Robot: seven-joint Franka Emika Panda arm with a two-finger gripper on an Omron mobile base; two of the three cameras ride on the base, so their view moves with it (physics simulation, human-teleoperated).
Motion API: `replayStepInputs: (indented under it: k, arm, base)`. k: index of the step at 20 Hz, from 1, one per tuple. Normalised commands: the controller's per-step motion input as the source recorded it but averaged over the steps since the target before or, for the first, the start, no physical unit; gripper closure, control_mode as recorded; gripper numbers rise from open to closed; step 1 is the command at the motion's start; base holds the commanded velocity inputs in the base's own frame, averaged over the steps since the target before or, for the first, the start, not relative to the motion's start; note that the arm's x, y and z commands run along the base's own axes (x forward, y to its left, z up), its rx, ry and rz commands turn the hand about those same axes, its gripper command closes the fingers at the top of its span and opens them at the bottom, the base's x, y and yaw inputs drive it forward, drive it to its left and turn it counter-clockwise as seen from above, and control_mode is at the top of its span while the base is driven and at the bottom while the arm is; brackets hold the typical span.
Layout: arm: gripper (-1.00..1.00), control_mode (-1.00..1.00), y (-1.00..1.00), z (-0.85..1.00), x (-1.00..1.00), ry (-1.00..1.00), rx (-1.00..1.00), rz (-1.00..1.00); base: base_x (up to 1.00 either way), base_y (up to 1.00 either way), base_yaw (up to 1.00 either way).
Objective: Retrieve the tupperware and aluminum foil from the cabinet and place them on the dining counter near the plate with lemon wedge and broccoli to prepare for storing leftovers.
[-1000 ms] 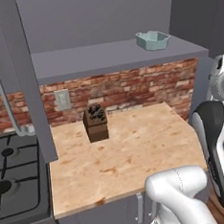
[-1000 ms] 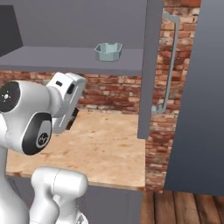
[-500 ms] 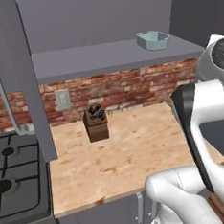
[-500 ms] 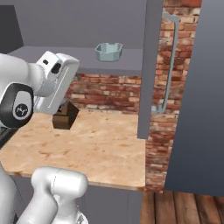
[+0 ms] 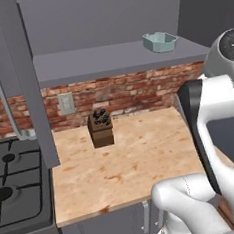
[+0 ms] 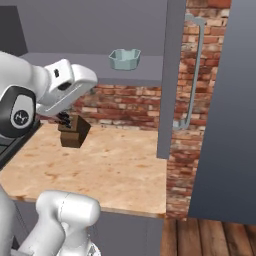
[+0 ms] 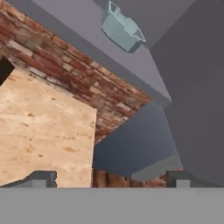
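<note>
Currently the tupperware [image 5: 160, 41] is seen sitting on the grey shelf [image 5: 109, 57] of the open cabinet [image 6: 170, 75], near the shelf's right end, upright, rim up, nothing touching it. In the right base view the same tub [image 6: 124, 58] is placed just left of the cabinet's vertical panel, with the door [image 6: 227, 110] swung out to the right and its silver bar handle [image 6: 192, 75] showing. No aluminum foil box can be made out on the visible stretch of shelf.

The gripper [image 7: 113, 177] is held wide open with nothing between the jaws; both dark tips are seen well apart at the bottom of the hand view. The arm is raised over the wood worktop [image 5: 128, 163], about level with but short of the shelf.

Key relation: in the hand view the tub [image 7: 121, 29] lies at the top of the frame, roughly in line with the jaw gap but well apart from it, so it is judged to lie ahead of the hand and to want a long reach forward. The tub's long axis appears skewed to the line between the tips, so some wrist roll is probably needed before closing; exact angle cannot be told.

A knife block [image 5: 101, 129] stands on the worktop by the brick wall [image 5: 127, 93], off the likely path. A stove [image 5: 17, 190] is seen at the left.
</note>
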Motion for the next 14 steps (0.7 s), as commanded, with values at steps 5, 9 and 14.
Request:
replayStepInputs:
  k: [5, 9, 14]
  arm:
    - [-1.0, -1.0, 0.25, 0.36, 0.25, -0.28, 0.41, -0.23]
    - [-1.0, -1.0, 0.32, 0.64, 0.34, -0.27, 0.26, -0.09]
    - [-1.0, -1.0, 0.02, 0.21, 0.38, -0.11, 0.28, 0.0]
  base:
    - [0.0, 0.0, 0.0]
    - [0.0, 0.0, 0.0]
    - [0.0, 0.0, 0.0]
